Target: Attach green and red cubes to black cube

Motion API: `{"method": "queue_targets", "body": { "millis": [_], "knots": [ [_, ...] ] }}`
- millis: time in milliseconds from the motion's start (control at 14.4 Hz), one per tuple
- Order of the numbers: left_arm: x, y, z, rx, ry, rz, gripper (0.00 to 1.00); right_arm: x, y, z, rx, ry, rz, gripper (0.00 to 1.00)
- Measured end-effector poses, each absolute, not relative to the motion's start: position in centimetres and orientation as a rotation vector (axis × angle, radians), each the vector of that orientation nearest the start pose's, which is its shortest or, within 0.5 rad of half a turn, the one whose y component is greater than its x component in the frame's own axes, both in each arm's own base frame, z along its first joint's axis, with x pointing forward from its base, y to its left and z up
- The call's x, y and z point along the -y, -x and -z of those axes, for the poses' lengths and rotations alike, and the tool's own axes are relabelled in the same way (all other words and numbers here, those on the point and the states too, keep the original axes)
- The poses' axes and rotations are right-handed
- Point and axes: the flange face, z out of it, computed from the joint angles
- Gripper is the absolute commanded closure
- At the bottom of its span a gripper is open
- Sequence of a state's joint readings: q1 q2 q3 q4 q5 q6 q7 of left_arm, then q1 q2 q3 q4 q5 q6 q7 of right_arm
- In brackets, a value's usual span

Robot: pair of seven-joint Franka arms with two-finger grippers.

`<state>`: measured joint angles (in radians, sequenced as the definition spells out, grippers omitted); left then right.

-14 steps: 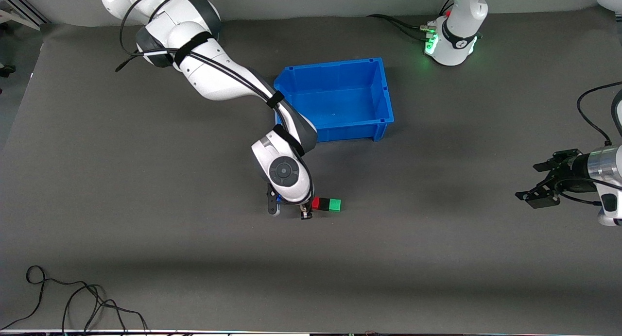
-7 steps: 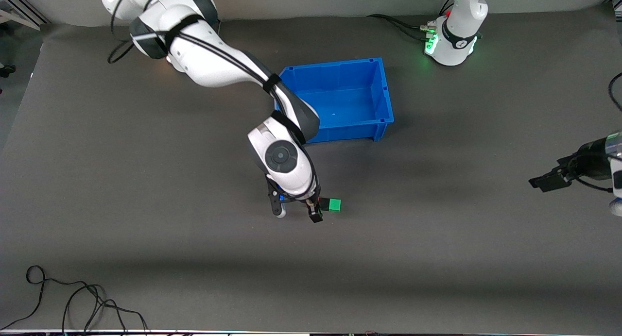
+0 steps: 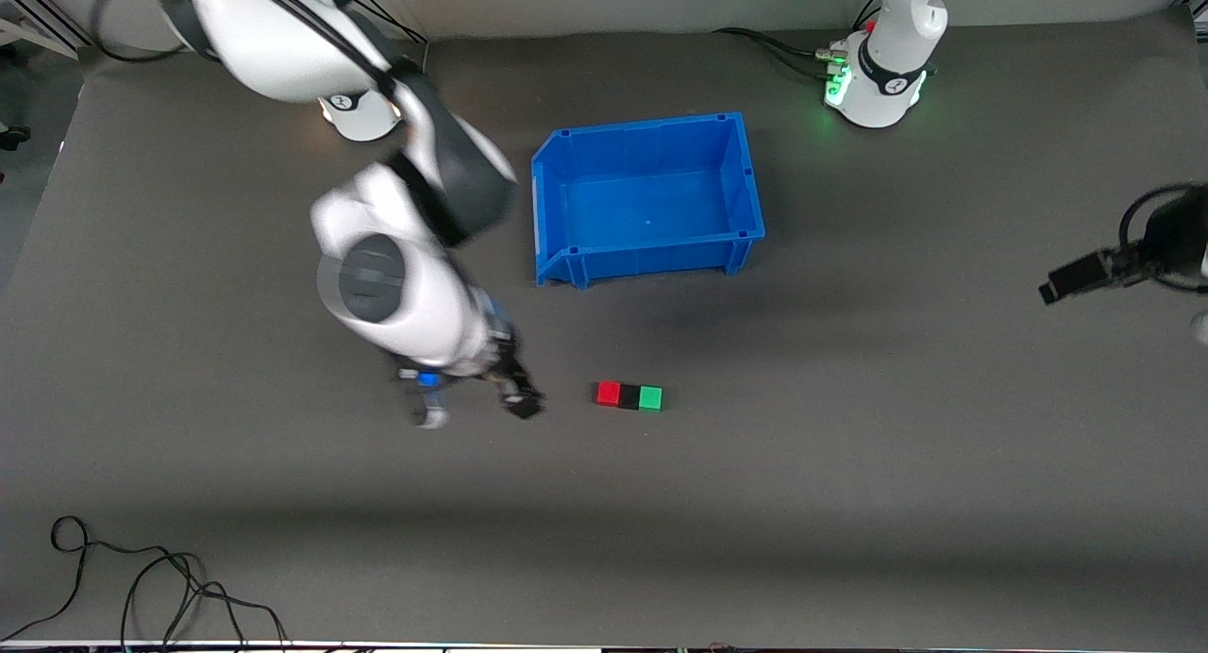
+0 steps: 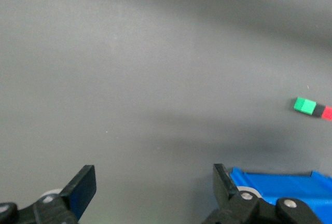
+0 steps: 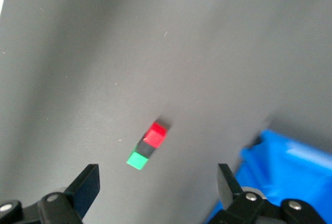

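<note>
- We see the red cube (image 3: 609, 393), black cube (image 3: 629, 397) and green cube (image 3: 649, 398) touching in a row, open mat (image 3: 849, 502) around.
- Blue bin (image 3: 651, 247) sits farther from the camera.
- Right gripper (image 3: 472, 410) (fingers apart, empty) hangs beside the row.
- Left gripper (image 4: 153, 193) moves, fingers apart.

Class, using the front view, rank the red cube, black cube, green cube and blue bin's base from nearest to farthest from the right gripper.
1. Red cube, the row's end toward the open right gripper.
2. Black cube, middle.
3. Green cube, the row's end toward the left arm.
4. Blue bin, farther from the camera.
</note>
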<state>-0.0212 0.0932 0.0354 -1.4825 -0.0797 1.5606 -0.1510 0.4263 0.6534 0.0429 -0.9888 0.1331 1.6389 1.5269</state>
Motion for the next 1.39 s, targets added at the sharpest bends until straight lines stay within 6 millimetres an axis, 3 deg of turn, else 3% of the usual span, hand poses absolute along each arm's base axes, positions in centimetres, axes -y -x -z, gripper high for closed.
{"method": "queue_targets", "body": {
  "millis": [139,277,416,623,831,1039,1177,1385],
  "knots": [
    [0.7,-56.5,-61.9,0.137,3.181,-0.025,0.0,-28.6,-64.7,-53.0,-1.437,2.703,-0.238,0.0],
    [2.6,-55.4,-61.5,0.031,3.151,-0.041,0.0,-24.1,-63.7,-56.7,-1.313,2.783,-0.271,0.0],
    [4.0,-55.1,-61.0,-0.046,3.14,-0.06,0.0,-19.1,-62.7,-59.3,-1.163,2.862,-0.319,0.0],
    [4.2,-55.0,-60.5,-0.101,3.137,-0.078,0.0,-10.9,-61.6,-62.0,-0.924,2.94,-0.397,0.0],
    [3.7,-54.9,-60.6,-0.116,3.137,-0.075,0.0,-3.6,-60.5,-63.3,-0.696,2.976,-0.418,0.0],
    [3.6,-54.8,-60.8,-0.116,3.137,-0.071,0.0,1.5,-60.1,-63.2,-0.498,3.016,-0.377,0.0],
    [3.6,-54.7,-60.9,-0.116,3.138,-0.072,0.0,3.3,-60.6,-62.4,-0.41,3.048,-0.305,0.0],
    [3.5,-54.7,-60.9,-0.116,3.137,-0.079,0.0,3.5,-60.9,-60.9,-0.319,3.083,-0.199,0.0]
  ]
}}
